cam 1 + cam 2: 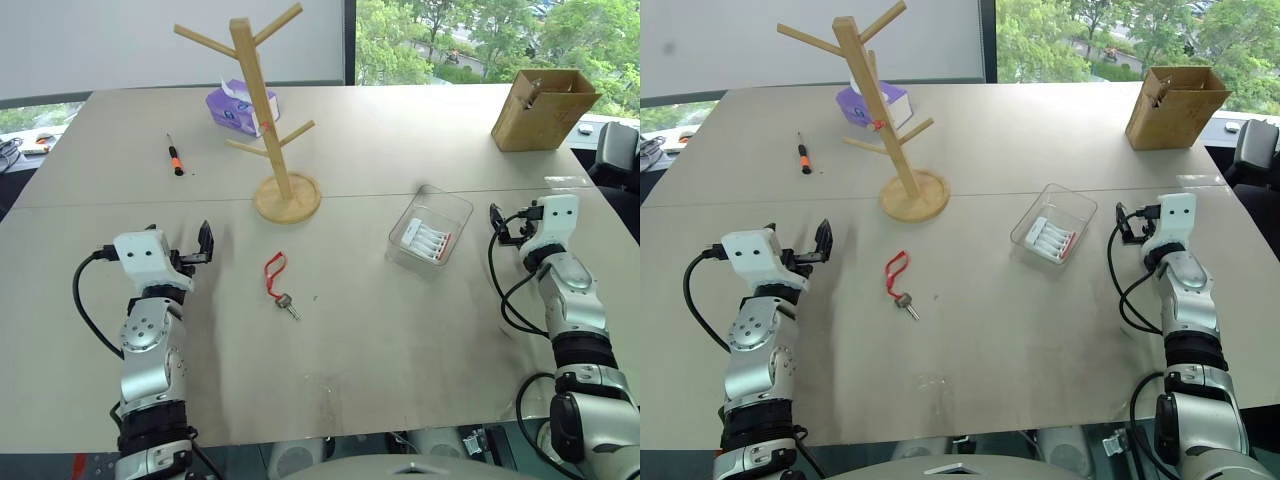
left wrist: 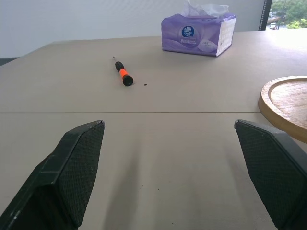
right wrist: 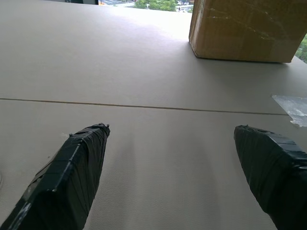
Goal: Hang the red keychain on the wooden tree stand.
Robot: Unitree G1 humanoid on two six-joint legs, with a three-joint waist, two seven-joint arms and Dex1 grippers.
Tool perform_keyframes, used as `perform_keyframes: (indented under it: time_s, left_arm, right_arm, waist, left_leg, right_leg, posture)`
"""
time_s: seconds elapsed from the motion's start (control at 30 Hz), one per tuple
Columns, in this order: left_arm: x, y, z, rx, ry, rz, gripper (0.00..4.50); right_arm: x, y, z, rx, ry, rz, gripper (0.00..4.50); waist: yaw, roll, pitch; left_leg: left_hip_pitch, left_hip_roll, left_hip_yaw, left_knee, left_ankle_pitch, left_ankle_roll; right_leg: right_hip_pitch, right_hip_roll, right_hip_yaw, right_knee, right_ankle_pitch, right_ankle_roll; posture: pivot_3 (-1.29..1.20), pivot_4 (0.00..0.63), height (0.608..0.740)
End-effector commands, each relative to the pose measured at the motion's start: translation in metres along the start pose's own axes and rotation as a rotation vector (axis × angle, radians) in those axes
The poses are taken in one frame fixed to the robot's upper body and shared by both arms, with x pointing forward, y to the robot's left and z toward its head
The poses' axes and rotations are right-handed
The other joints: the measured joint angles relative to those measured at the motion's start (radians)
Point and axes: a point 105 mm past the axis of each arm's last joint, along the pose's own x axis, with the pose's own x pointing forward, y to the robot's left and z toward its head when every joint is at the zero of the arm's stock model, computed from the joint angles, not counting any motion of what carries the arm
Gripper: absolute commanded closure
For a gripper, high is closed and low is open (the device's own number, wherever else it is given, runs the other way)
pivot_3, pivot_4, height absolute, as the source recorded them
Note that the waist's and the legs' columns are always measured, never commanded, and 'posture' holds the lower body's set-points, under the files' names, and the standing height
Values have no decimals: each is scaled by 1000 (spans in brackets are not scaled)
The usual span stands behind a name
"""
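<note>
Since red keychain (image 1: 277,277) lies flat on bench (image 1: 400,330) before wooden tree stand (image 1: 262,110), just right of left pincer (image 1: 180,246), long axis running near-far, left arm nearer; both pincers, right pincer (image 1: 507,226) included, spread wide, empty.

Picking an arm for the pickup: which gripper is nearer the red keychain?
Left. The left gripper hovers just beside the red keychain; the right gripper sits far across, beyond the clear plastic tray.
</note>
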Motion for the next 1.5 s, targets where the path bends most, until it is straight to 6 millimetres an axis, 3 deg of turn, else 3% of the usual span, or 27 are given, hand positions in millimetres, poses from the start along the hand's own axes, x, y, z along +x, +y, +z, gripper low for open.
perform_keyframes:
  time_s: [0.03, 0.77, 0.9, 1.0, 1.07, 1.2, 1.33, 1.5]
  left_arm:
    - [1, 3, 17, 6, -60, -6, 0]
    - [1, -5, 26, -45, -106, -69, 0]
    - [-5, -33, 42, -79, -172, -257, 0]
    - [-18, -60, 51, -97, -198, -464, 0]
    - [-29, -76, 55, -98, -199, -584, 0]
    - [-69, -121, 58, -65, -193, -915, 0]
    - [-98, -144, 49, -26, -184, -1114, 0]
    - [-120, -161, 34, 10, -171, -1257, 0]
  right_arm:
    - [0, -12, 20, -5, -72, -35, 44]
    - [-1, -10, 17, 3, -66, -29, 44]
    - [1, -15, 28, 16, -69, 27, 44]
    - [6, -14, 53, -3, -74, 165, 44]
    - [9, -7, 68, -26, -52, 290, 44]
    - [6, 24, 98, -128, 41, 653, 44]
    - [2, 50, 102, -239, 145, 898, 44]
    - [5, 67, 87, -371, 333, 1051, 44]
  waist:
    - [0, 0, 0]
    - [0, 0, 0]
    - [1, 0, 0]
    - [0, 1, 1]
    - [-2, 2, 1]
    - [-7, 2, 1]
    - [-4, 2, 1]
    - [4, 4, 2]
  left_leg:
    - [0, 0, 0, 0, 0, 0]
    - [0, 0, 0, 0, 0, 0]
    - [0, 0, 0, 0, 0, 0]
    - [0, 0, 1, 0, 0, 0]
    - [0, 0, 1, 0, 0, 1]
    - [1, 1, 2, -1, -3, 4]
    - [2, 1, 2, -2, -3, 5]
    - [0, 1, 2, 0, -4, 7]
  right_leg:
    - [0, 0, 0, 0, 0, 0]
    - [0, 0, 0, 0, 0, 0]
    - [0, 0, 0, 0, 0, 0]
    - [0, -1, 1, 0, 0, 0]
    - [0, -1, 1, 0, 0, 0]
    - [-1, 1, 3, -1, 0, 0]
    - [0, 2, 2, -2, 0, -1]
    - [-1, 0, 1, -2, 0, -1]
  posture:
    - [0, 150, 740]
    - [0, 150, 740]
    - [0, 150, 740]
    - [0, 150, 740]
    - [0, 150, 740]
    - [0, 150, 740]
    - [0, 150, 740]
    - [0, 150, 740]
